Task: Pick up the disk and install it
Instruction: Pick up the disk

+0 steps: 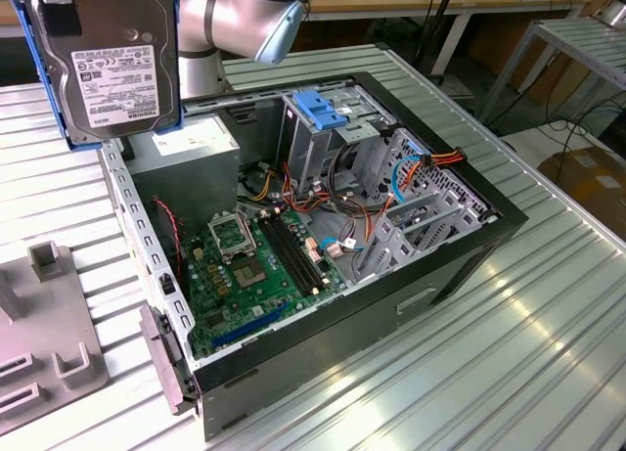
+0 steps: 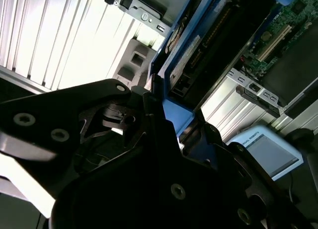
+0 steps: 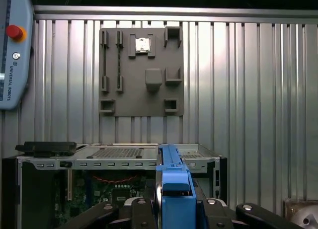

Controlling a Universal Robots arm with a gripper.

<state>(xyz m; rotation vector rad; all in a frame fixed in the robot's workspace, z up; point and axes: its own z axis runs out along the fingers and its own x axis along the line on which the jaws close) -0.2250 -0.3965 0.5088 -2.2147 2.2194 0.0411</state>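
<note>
— Looking into the open computer case (image 1: 342,353), what sits inside?
— A green motherboard (image 1: 259,270) on its floor, a metal drive cage (image 1: 313,153) topped by a blue bracket (image 1: 323,109), a grey power-supply box (image 1: 186,148) and loose cables (image 1: 442,160).
— And the disk (image 1: 103,55)?
— Outside the case, held high at the upper left of the exterior view, upright, label toward the camera.
— The arm (image 1: 235,21)?
— Just behind it, at the top of that frame. In the first wrist view the gripper (image 3: 175,211) is clamped on the disk's blue carrier frame, black fingers against either side.
</note>
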